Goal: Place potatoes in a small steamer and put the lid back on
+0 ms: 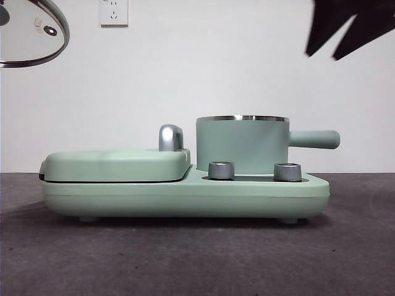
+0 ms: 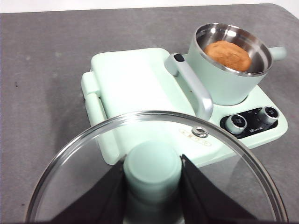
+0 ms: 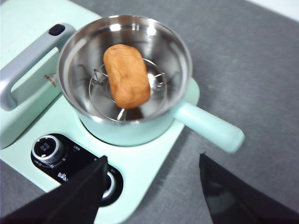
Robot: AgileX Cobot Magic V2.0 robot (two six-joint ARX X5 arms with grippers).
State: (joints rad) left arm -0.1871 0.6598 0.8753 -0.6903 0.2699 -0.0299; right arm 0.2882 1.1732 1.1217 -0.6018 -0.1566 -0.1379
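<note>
The potato (image 3: 126, 76) lay inside the small steamer (image 1: 242, 146), resting on a wire rack (image 3: 122, 111) at the bottom of the steel bowl. The steamer stood uncovered on the right-hand part of a mint-green appliance base (image 1: 185, 196), its straight handle (image 1: 315, 139) pointing away from the flat hinged griddle part (image 1: 115, 165) beside it. Two dial knobs (image 1: 221, 170) sat on the base in front of the pot.

The lid (image 2: 156, 163) was held in the air, well apart from the steamer and above the griddle side; the left tool (image 2: 153, 184) was clamped on its mint knob (image 2: 152, 169).

The right tool (image 3: 152, 186) hovered above the steamer's handle side with its jaws spread and nothing between them. The appliance sat on a grey worktop (image 1: 185, 259).
</note>
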